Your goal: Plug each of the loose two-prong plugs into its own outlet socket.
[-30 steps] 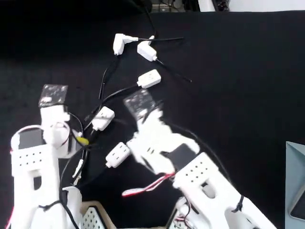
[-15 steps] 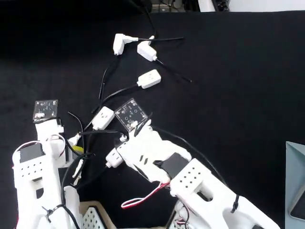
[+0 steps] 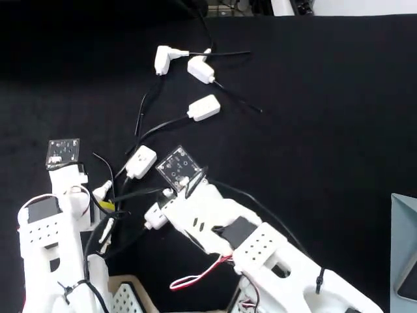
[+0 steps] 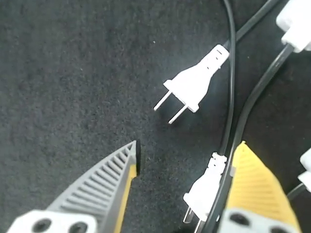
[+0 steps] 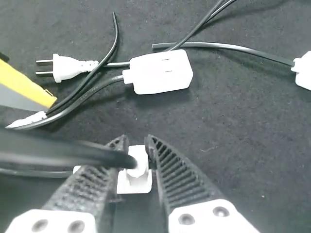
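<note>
My right gripper [image 5: 137,145] is shut on the cable end of a white plug, and the high view shows an outlet socket [image 3: 156,214] poking out beside the arm. Just beyond lies a second outlet socket [image 5: 160,72] with a loose two-prong plug [image 5: 65,68] beside it. My left gripper [image 4: 187,145] stands open just above the mat. A loose two-prong plug [image 4: 194,87] lies ahead of its fingertips, and another plug [image 4: 204,191] rests against its yellow finger [image 4: 252,184].
A third outlet socket [image 3: 203,107] lies farther back on the black mat [image 3: 326,117]. Two more white plug pieces [image 3: 163,59] [image 3: 201,68] sit at the far edge. Black cables [image 3: 140,114] cross between the arms. A grey bin corner [image 3: 404,248] stands at the right.
The right arm swung down and toward the near socket with its gripper already shut. The left arm drew back toward the table's front edge, then held still.
</note>
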`<state>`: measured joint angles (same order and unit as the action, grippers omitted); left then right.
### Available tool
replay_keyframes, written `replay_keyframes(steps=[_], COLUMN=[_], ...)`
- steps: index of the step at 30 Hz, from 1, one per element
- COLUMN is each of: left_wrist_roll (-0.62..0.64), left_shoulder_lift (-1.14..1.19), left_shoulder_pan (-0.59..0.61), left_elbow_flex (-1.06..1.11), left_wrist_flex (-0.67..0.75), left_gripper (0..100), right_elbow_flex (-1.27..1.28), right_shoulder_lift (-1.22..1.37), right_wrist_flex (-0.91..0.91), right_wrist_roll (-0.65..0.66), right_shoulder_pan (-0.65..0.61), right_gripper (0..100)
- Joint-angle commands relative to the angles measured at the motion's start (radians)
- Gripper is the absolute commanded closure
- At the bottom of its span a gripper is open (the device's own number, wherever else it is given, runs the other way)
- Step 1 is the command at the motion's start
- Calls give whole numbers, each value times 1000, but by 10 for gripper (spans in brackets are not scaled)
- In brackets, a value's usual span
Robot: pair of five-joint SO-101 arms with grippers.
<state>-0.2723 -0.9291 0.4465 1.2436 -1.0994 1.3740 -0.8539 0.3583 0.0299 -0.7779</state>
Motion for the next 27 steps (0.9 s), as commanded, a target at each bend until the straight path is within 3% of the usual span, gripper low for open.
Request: replay_keyframes(steps=[1,10,27], left_wrist_roll=[0,2,0], left_shoulder_lift=[-14,-14,-12], left_shoulder_pan=[7,8,5], left_elbow_flex=[-8,-8,-8], left_wrist_flex=[15,15,15], left_gripper=[694,694,694], right_elbow_flex=[-12,-12,-7], right_shoulder_lift=[30,194,194], right_wrist_flex=[-41,-163,-78], right_wrist_roll=[8,12,9], right_shoulder_pan=[-11,-11,-12], right_gripper=[987,987,987])
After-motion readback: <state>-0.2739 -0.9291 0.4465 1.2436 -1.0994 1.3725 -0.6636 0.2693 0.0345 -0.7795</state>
